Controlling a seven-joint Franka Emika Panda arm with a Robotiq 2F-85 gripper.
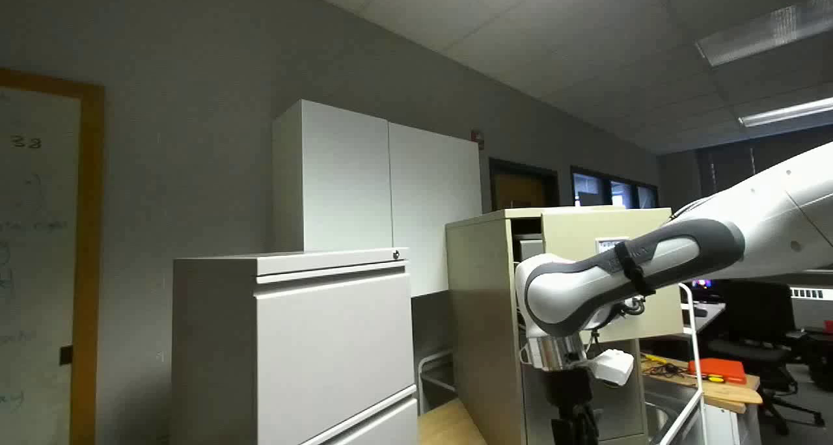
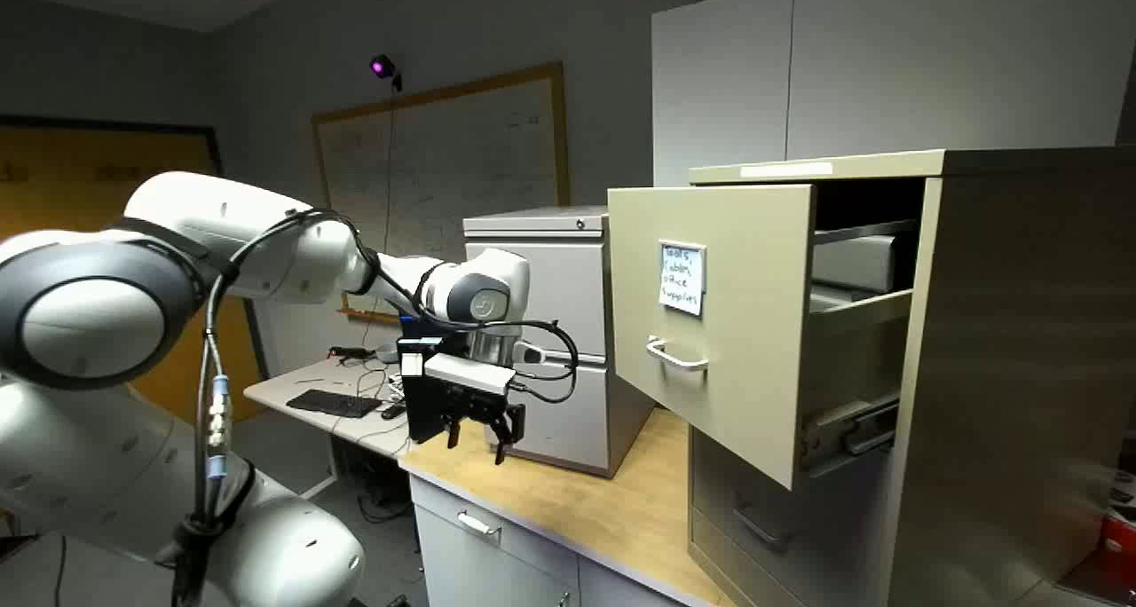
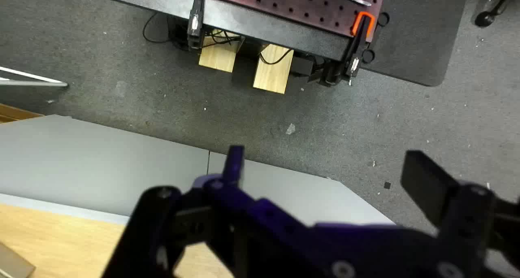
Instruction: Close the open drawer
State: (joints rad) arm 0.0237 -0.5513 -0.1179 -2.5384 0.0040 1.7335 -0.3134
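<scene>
The top drawer (image 2: 754, 323) juts out from the front of the tall beige filing cabinet (image 2: 1003, 350), so it presumably needs a shove toward it. The white robot arm (image 2: 275, 270) bends down in front of that cabinet, likely to meet the drawer head-on. The jaws hang there, apart from the drawer, spread and holding nothing, which would suit pushing.

In an exterior view the forearm (image 1: 673, 253) crosses the drawer and covers part of its front. The wrist view shows the jaws' gap plainly, but the drawer cannot be made out. An exterior view bares the slide rail (image 2: 852, 425) at the cabinet's edge, the handle (image 2: 679, 359) and the handwritten label (image 2: 682, 277).
</scene>
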